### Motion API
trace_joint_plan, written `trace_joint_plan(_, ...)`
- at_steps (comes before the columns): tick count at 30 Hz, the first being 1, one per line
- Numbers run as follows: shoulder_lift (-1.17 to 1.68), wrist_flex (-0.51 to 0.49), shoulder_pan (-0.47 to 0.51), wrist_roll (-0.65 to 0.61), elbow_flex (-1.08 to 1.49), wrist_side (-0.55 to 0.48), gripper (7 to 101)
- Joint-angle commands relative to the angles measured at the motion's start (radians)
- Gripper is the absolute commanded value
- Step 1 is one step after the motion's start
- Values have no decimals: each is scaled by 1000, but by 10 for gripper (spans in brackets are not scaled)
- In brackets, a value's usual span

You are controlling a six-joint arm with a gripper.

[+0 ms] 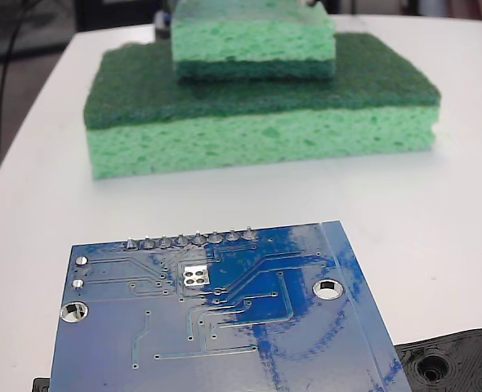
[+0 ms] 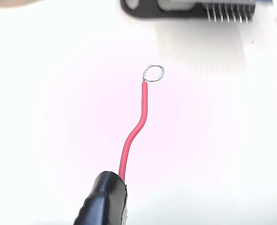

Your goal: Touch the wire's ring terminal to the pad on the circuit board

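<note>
The blue circuit board [image 1: 225, 327] lies tilted in the foreground of the fixed view, with a row of solder bumps [image 1: 190, 240] along its far edge. The small silver square pad [image 1: 196, 277] sits just below those bumps. Neither gripper nor wire shows in that view. In the wrist view the red wire [image 2: 134, 129] rises in a slight curve from a black wrapped gripper tip [image 2: 105, 194] that is shut on it. Its silver ring terminal [image 2: 154, 73] hangs over bare white table, well short of a row of metal pins [image 2: 227, 14] at the top edge.
Two stacked green sponges [image 1: 257, 106] stand behind the board in the fixed view. A black holder [image 1: 461, 363] with holes sticks out at the board's lower right. Round silver-rimmed holes [image 1: 328, 289] mark the board. A dark bracket [image 2: 143, 9] sits beside the pins in the wrist view.
</note>
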Motion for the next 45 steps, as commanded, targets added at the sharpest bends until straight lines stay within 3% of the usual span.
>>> trace_joint_plan(1, -21, 38, 2, -8, -83, 23, 1003)
trace_joint_plan(5, -138, 55, 12, -23, -187, 28, 1003)
trace_joint_plan(13, -422, -49, 100, -78, -348, -71, 1003)
trace_joint_plan(19, -644, -110, 184, -149, -471, -195, 1003)
trace_joint_plan(26, -885, -110, 287, -239, -617, -333, 1003)
trace_joint_plan(31, -1002, -78, 319, -288, -713, -380, 1003)
trace_joint_plan(45, -1173, -124, 351, -333, -788, -445, 1003)
